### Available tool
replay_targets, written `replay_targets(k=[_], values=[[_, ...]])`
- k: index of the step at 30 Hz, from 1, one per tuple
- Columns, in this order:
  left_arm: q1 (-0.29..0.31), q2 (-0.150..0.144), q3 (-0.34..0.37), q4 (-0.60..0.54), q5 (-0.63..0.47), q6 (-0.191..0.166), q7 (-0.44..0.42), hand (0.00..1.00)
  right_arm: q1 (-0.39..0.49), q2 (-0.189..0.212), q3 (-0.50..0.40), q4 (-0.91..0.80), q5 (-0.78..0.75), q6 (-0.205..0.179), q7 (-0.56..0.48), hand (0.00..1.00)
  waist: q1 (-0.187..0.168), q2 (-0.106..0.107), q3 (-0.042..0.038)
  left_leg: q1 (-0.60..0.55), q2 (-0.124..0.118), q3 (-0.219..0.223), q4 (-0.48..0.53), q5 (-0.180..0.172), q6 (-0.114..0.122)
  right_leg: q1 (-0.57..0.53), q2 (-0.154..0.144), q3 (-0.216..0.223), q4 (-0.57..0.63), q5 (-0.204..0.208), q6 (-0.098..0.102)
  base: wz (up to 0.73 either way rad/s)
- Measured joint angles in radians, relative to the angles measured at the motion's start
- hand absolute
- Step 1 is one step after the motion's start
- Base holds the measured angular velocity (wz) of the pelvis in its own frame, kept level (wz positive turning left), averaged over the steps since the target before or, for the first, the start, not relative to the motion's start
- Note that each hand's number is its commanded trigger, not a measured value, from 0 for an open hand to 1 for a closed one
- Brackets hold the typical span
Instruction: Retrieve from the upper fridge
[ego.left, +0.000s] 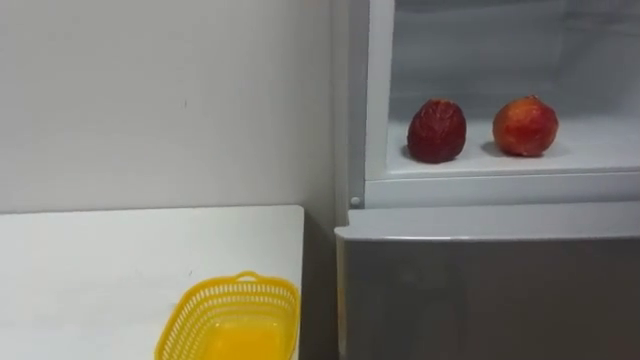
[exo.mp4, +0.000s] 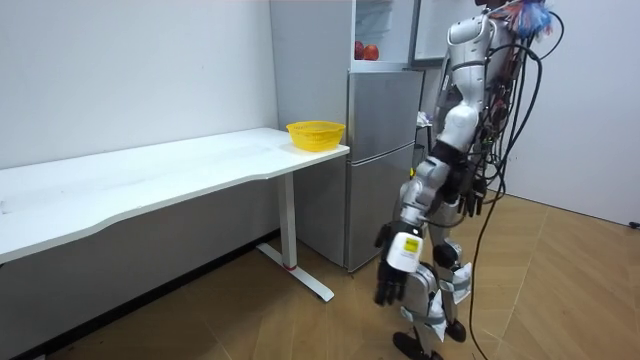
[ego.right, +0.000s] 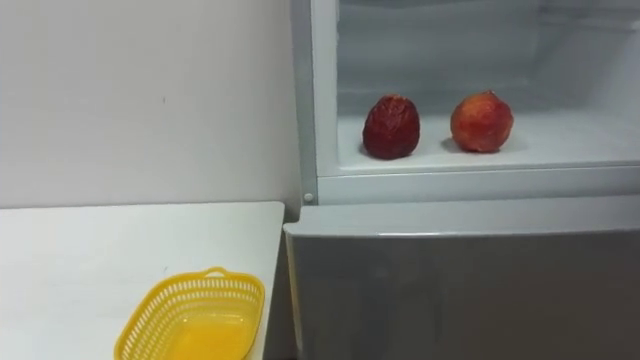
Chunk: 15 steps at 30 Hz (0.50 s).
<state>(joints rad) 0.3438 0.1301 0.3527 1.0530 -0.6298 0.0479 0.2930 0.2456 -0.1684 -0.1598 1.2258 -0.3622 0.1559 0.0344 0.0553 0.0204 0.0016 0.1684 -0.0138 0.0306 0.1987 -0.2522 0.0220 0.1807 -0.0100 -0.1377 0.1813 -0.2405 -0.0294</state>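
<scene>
The upper fridge compartment (ego.left: 500, 60) stands open ahead of me. On its white shelf (ego.left: 600, 150) a dark red fruit (ego.left: 436, 130) sits to the left of a rounder orange-red fruit (ego.left: 525, 126), a small gap between them. In the room view I stand upright facing the fridge, about a step back from it. Both arms hang at my sides. My left hand (exo.mp4: 392, 270) hangs low with relaxed fingers and holds nothing. My right hand (exo.mp4: 471, 196) hangs by my hip.
A yellow mesh basket (ego.left: 235, 320) sits empty at the right end of a long white table (ego.left: 100, 270), just left of the fridge. The grey lower fridge door (ego.left: 490, 300) is closed below the shelf. A white wall runs behind the table.
</scene>
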Motion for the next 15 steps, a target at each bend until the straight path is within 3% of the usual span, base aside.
replay_targets(k=[5, 9, 15], values=[[-0.013, 0.0, -0.125, 0.069, 0.168, 0.043, -0.072, 0.0, -0.027, 0.006, 0.042, 0.03, 0.011, 0.016, 0.018, 0.0, -0.015, -0.002, -0.0001, -0.009, 0.002, -0.005, 0.002, -0.001, 0.002, -0.008, -0.001, -0.006, 0.006, -0.001, 0.001, 0.07], [-0.079, 0.0, -0.194, 0.081, 0.313, 0.061, -0.139, 0.0, -0.041, 0.008, 0.082, 0.039, 0.014, 0.021, 0.039, 0.0, -0.036, -0.006, -0.0008, -0.02, 0.0, -0.004, 0.004, -0.001, 0.002, -0.011, -0.002, -0.016, 0.007, -0.001, 0.001, 0.06], [-0.124, 0.001, -0.259, 0.076, 0.361, 0.069, -0.214, 0.0, -0.063, 0.015, 0.111, 0.053, 0.022, 0.024, 0.038, 0.0, -0.056, -0.016, -0.0035, -0.022, -0.001, 0.018, 0.005, 0.0, 0.002, -0.02, -0.001, -0.002, 0.008, 0.0, 0.0, -0.1]])
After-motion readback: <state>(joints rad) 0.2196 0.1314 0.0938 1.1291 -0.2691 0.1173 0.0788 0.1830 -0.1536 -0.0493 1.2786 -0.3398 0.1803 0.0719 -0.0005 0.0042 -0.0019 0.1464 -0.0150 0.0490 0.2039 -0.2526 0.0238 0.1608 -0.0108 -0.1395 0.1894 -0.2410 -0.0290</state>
